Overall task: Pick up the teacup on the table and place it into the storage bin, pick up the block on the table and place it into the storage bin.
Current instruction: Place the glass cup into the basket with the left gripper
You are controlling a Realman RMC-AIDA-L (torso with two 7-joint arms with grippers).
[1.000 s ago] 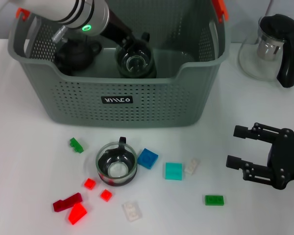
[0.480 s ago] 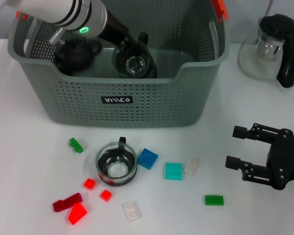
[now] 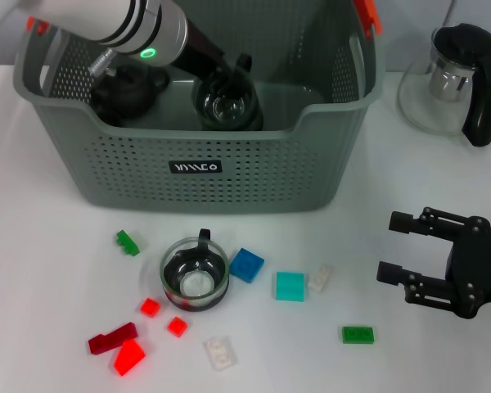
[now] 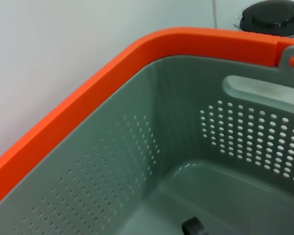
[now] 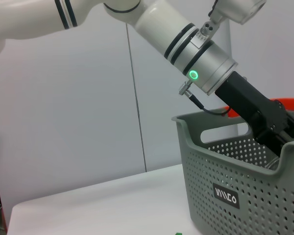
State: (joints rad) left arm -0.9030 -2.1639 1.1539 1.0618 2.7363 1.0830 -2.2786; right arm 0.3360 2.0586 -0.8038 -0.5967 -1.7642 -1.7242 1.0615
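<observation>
Left end effector (image 3: pixel 229 86) inside grey-green perforated plastic storage bin (image 3: pixel 254 176), part open at glass teacup (image 3: pixel 226 106); right end effector (image 3: pixel 403 246) apart above white table (image 3: pixel 49 246).

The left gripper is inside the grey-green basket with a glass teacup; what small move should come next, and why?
Probably draw the part-open left gripper away: the clear glass teacup it reaches already sits low inside the grey-green perforated storage bin. A second glass teacup waits on the white table.

The white bench (image 3: pixel 49 270) carries the bin (image 3: pixel 196 168) left of centre at the back, a pitcher (image 3: pixel 458 78) at the far right, and near the front a teacup (image 3: pixel 195 274) amid scattered blocks (image 3: pixel 246 265).
</observation>
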